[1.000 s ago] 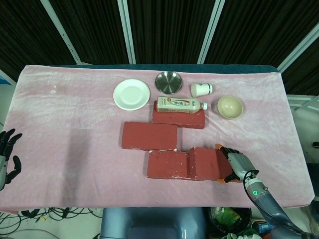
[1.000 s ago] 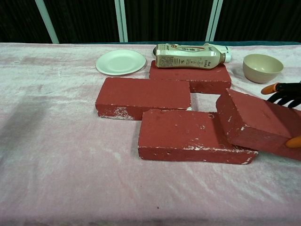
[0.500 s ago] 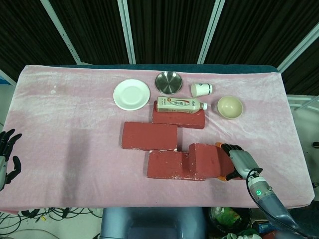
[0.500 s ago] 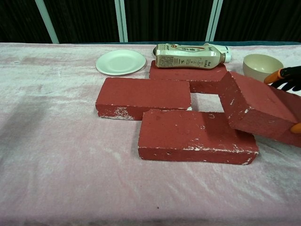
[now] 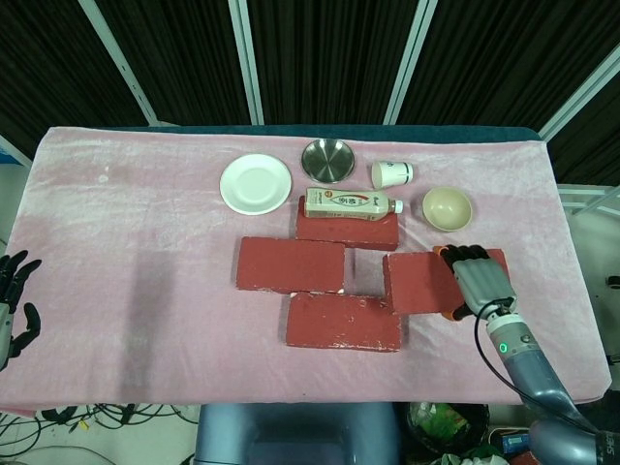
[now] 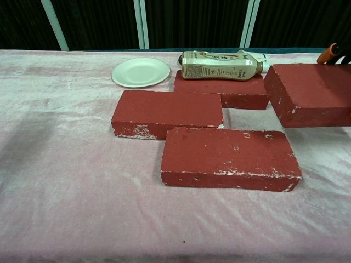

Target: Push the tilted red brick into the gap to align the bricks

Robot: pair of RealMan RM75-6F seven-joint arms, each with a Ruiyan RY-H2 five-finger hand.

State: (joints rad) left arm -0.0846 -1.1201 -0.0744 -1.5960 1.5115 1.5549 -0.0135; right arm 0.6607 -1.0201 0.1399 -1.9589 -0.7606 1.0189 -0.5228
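Pink velvety cloth covers the table (image 5: 126,242), and in the head view the right hand (image 5: 481,282) lies over the right end of the red brick (image 5: 421,282), fingers wrapped on it so that it looks gripped rather than merely touched. That brick is held to the right of the gap (image 5: 363,271), roughly level with the middle-row brick (image 5: 291,263) on the left, and no longer leans on the near brick (image 5: 343,322). A far brick (image 5: 347,231) carries a lying drink bottle (image 5: 353,202); a white plate (image 5: 256,183), a metal dish (image 5: 328,160), a paper cup (image 5: 391,174) and a beige bowl (image 5: 447,208) stand beyond. The left hand (image 5: 15,305) hangs off the table's left edge, fingers apart, holding nothing. In the chest view the red brick (image 6: 310,93) appears raised at far right; it does not rest on the cloth. Only an orange fingertip (image 6: 329,53) shows there. The gap (image 6: 241,118) is open between it and the middle-row brick (image 6: 167,112). By my judgement the brick is still being lifted and carried; closing the gap remains.
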